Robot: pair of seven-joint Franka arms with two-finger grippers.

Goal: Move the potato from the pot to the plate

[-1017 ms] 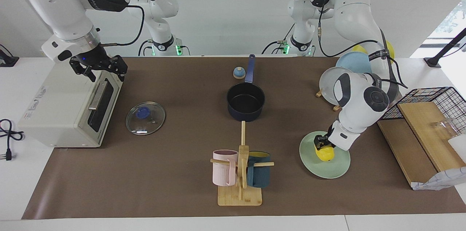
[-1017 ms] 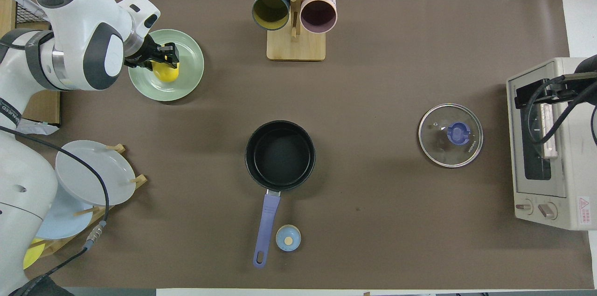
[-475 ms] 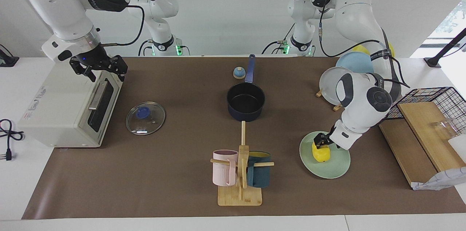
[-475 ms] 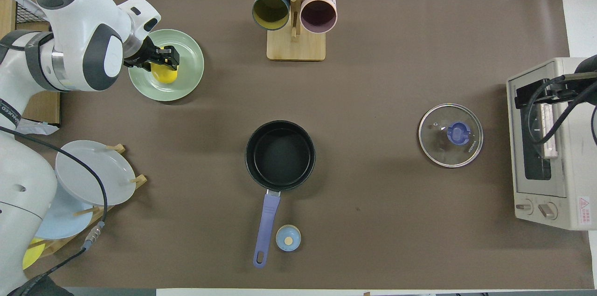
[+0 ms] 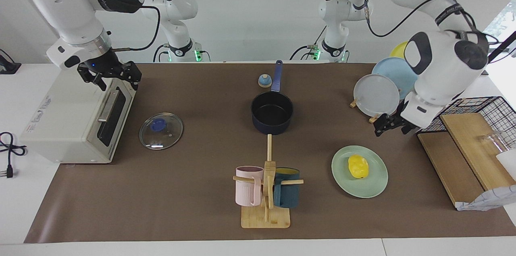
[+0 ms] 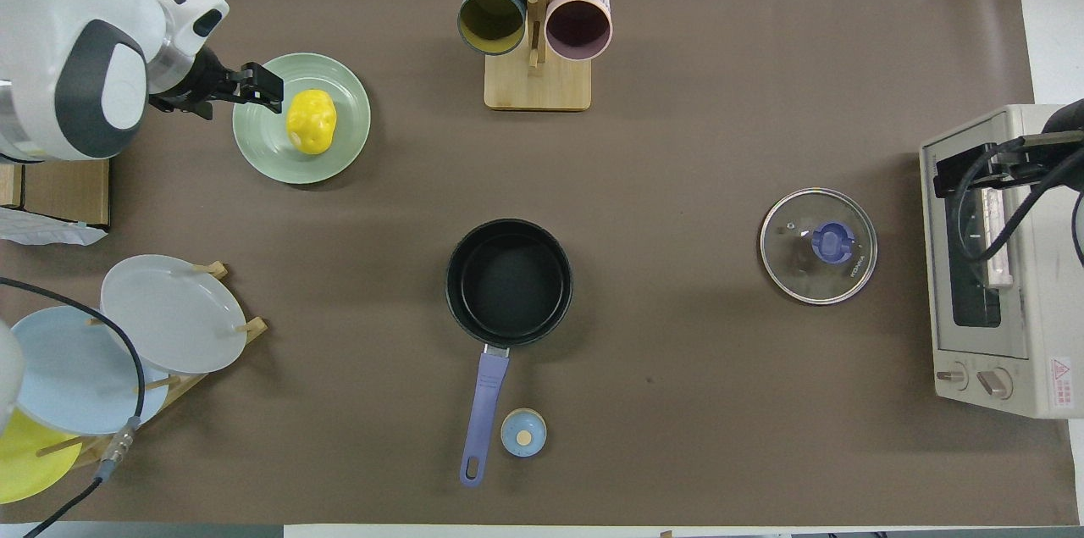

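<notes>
The yellow potato point(image 5: 358, 166) lies alone on the mint-green plate point(image 5: 373, 187), toward the left arm's end of the table; both show in the overhead view, potato point(image 6: 310, 121) and plate point(image 6: 262, 157). The navy pot point(image 5: 272, 113) stands empty at mid-table with its handle toward the robots, also seen from overhead point(image 6: 508, 282). My left gripper point(image 5: 387, 123) is open and empty, raised over the mat between the plate and the dish rack; from overhead point(image 6: 246, 89) it overlaps the plate's edge. My right gripper point(image 5: 111, 76) waits, open, over the toaster oven.
A glass lid point(image 5: 161, 131) lies by the toaster oven point(image 5: 68, 119). A mug rack point(image 5: 266, 191) stands farther from the robots than the pot. A dish rack holds a grey-white plate point(image 5: 375, 94) and a light blue plate point(image 5: 397, 70). A small bell point(image 5: 264, 81) and a wire basket point(image 5: 483, 107) are nearby.
My left gripper let go of the potato on the mint-green plate, then rose and drew back toward the dish rack. The potato stays on the plate. The right arm has not moved.
</notes>
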